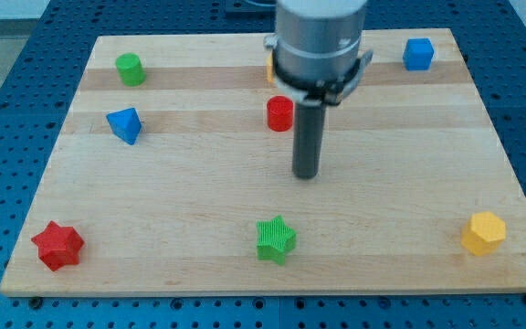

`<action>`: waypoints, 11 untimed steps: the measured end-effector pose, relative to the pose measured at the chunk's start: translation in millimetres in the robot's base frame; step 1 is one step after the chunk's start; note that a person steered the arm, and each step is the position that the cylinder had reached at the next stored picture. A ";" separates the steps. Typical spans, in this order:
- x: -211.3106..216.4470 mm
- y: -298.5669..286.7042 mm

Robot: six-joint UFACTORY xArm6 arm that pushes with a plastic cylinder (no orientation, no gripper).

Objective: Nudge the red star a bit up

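The red star point(57, 245) lies near the board's bottom left corner. My tip point(307, 175) is at the end of the dark rod near the board's middle, far to the right of and above the red star. It touches no block. A red cylinder point(279, 113) sits just up and left of the rod. A green star point(275, 239) lies below the tip near the bottom edge.
A green cylinder point(130, 69) and a blue triangular block point(125, 124) sit at the left. A blue cube point(417, 54) is at the top right, a yellow hexagon point(483, 233) at the bottom right. An orange block point(269, 68) shows partly behind the arm. The wooden board point(190, 183) ends just below the red star.
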State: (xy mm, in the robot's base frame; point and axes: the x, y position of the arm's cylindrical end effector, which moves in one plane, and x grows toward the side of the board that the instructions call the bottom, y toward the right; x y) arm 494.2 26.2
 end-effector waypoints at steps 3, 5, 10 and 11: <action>21.8 -125.5; 124.1 -202.0; 107.6 -302.6; 98.5 -232.9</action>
